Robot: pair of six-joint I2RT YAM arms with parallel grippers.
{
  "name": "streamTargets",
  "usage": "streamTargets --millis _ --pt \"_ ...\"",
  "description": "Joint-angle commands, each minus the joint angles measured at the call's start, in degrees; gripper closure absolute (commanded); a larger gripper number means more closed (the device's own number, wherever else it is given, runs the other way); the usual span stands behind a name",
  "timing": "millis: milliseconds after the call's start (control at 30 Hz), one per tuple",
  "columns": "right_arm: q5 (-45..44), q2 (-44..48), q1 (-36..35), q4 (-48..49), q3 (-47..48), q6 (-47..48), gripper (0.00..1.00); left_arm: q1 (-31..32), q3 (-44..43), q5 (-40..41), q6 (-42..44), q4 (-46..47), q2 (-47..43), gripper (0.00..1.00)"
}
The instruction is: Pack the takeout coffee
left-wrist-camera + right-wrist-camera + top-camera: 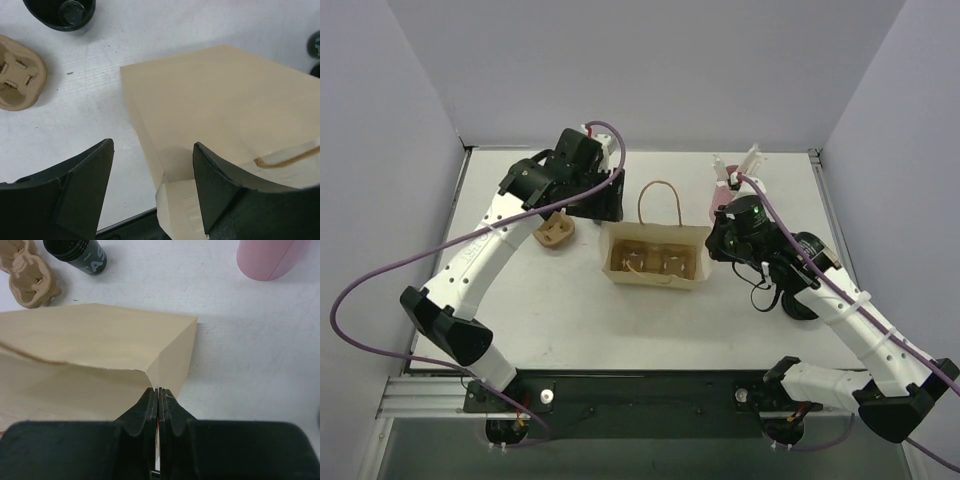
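Note:
A tan paper bag (655, 255) stands open mid-table, with what looks like a cup carrier (645, 262) in its bottom. My right gripper (158, 390) is shut on the bag's right edge, also seen from above (712, 240). My left gripper (152, 150) is open, its jaws standing either side of the bag's far left corner (170, 190) without touching it. A pink cup (720, 205) stands just behind the bag's right end and shows in the right wrist view (267, 257). A black cup (80, 252) stands behind the bag, hidden under my left arm from above.
A second tan pulp cup carrier (555, 233) lies left of the bag and shows in the left wrist view (17, 72). The bag's rope handle (660, 200) stands up at its far side. White utensils stand in the pink cup at the back right.

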State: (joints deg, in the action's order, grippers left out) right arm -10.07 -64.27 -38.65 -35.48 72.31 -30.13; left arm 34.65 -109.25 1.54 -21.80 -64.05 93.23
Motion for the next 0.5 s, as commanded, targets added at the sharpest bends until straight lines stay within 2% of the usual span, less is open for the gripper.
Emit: streamTargets --millis 0,133,233,333,467 --pt "-1.36 3.27 -0.1 5.43 -4.1 -1.24 1.0 2.0 7.81 2.24 -1.31 4.63 -10.42 0.26" --pt "-3.12 4.59 -0.81 5.69 -6.83 -3.7 1.0 1.3 11.6 2.33 -2.02 7.36 -16.05 0.2" --pt "-4.26 4.94 -0.98 5.6 -6.92 -3.88 1.0 0.59 13.09 1.89 -1.93 7.8 -18.34 0.2" --pt "-5.23 5.12 -1.16 5.34 -6.66 -4.94 1.0 0.59 15.9 -2.93 -2.71 9.99 -20.37 0.2" --pt "-6.98 5.12 -1.78 4.9 -7.45 -7.04 1.0 0.85 21.35 -9.79 -7.54 13.6 -23.08 0.27"
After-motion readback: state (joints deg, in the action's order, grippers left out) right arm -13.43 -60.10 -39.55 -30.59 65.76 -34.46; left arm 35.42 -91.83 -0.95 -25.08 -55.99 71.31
